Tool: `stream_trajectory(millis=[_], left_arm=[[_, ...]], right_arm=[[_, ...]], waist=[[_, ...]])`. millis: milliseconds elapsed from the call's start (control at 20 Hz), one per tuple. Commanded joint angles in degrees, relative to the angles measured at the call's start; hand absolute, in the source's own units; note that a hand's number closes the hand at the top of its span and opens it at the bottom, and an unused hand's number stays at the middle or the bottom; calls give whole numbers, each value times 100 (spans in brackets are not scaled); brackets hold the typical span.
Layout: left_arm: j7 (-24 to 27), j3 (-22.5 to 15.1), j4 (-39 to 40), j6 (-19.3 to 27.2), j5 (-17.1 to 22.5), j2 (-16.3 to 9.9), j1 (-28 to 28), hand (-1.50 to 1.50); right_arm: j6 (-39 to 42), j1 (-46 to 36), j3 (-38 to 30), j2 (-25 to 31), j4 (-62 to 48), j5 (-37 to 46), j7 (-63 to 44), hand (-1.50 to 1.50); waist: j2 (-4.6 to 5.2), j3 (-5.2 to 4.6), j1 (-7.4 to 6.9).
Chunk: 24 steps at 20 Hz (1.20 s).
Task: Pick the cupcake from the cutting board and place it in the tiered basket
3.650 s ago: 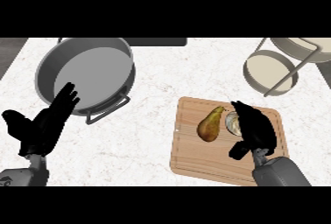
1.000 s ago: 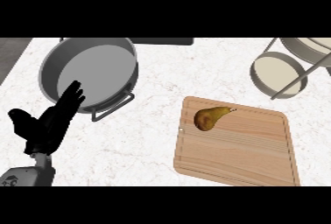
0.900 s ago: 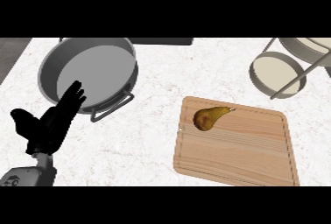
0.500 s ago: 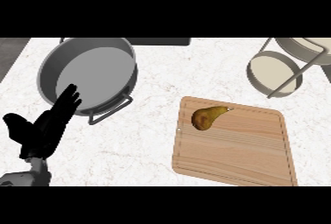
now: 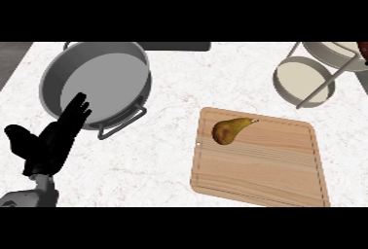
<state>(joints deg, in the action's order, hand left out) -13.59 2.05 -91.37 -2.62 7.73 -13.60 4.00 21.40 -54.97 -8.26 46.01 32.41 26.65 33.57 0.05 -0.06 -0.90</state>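
Note:
The wooden cutting board (image 5: 266, 170) lies at the lower right with a brown pear (image 5: 231, 130) on its far-left corner; no cupcake shows on it. The tiered basket (image 5: 305, 80) stands at the upper right, its cream lower tier bare and its upper tier (image 5: 338, 51) cut off by the view's edge. A small dark reddish shape (image 5: 363, 47) touches the right edge by the upper tier; I cannot tell what it is. My left hand (image 5: 50, 141) rests open at the lower left, fingers up. My right hand does not show.
A large grey pot (image 5: 97, 82) with a wire handle (image 5: 122, 124) sits at the upper left, just beyond my left hand's fingers. A dark strip (image 5: 176, 46) runs along the counter's back edge. White marble counter (image 5: 173, 97) lies between pot and board.
The right hand, which hung over the board by the cupcake 3.6 s ago, has left the view, and the cupcake is gone from the board. The left hand has barely moved.

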Motion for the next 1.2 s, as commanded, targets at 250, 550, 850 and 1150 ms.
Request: stream_trajectory(millis=[250, 550, 850, 1150], left_arm=[[-87, -57, -30, 86, -152, 180, 125, 0], [-216, -121, -155, 82, -167, 234, 140, 0], [230, 5, 65, -30, -248, 248, -84, 0], [-112, 268, 89, -203, -21, 26, 213, 0]], right_arm=[[-1146, 62, 42, -656, -415, 421, 222, 150], [-1708, -313, -566, -1005, -915, 10, 200, 150], [-1687, -702, -387, -1023, -1242, 309, 253, -150], [-1617, -957, -672, -1137, -1516, 74, 220, -150]], waist=[[28, 9, -17], [52, 16, -83], [51, 11, -97], [60, 11, -107]])
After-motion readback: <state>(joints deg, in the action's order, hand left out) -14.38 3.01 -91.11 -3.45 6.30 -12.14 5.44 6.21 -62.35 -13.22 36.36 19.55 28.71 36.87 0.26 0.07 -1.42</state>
